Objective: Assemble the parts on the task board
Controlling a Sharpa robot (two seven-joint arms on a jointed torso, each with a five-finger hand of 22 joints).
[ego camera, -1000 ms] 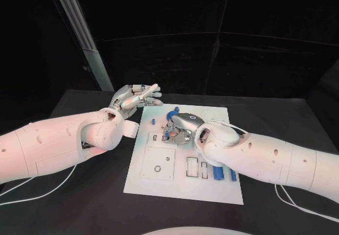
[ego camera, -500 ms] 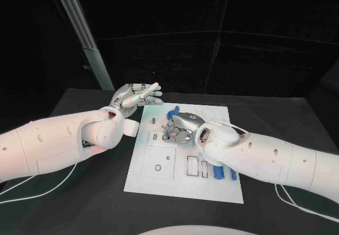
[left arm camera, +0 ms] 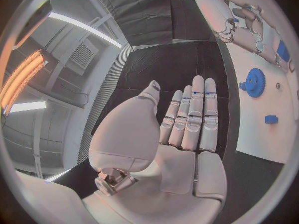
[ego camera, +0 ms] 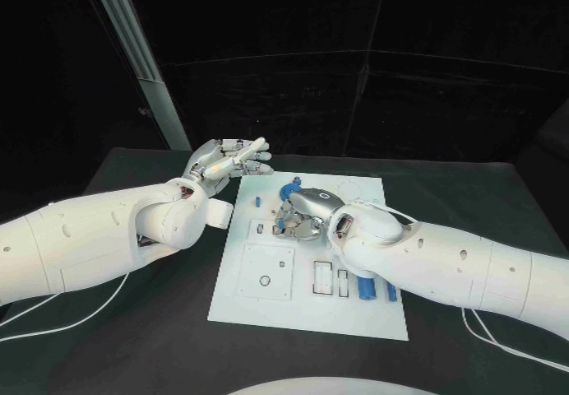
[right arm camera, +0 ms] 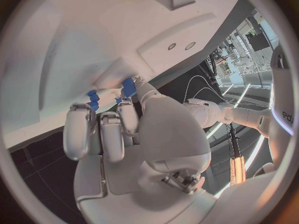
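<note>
Little has moved since a second ago: your right hand (ego camera: 303,216) stays bent over the task board (ego camera: 311,304), fingers curled on a small blue part (right arm camera: 129,86) near the board's middle, roughly 11 o'clock from the blue pegs (ego camera: 369,290). Your left hand (ego camera: 225,164) still hovers off the board's 10 o'clock corner, fingers straight and apart, holding nothing. Blue gear (left arm camera: 254,82) sits at the board's 12 o'clock end. Judgement: the insertion is in progress, not seated; seating itself is hidden.

Black table (ego camera: 142,329), white task board (ego camera: 303,317) lying flat at its middle, white cable (ego camera: 71,325) on it
</note>
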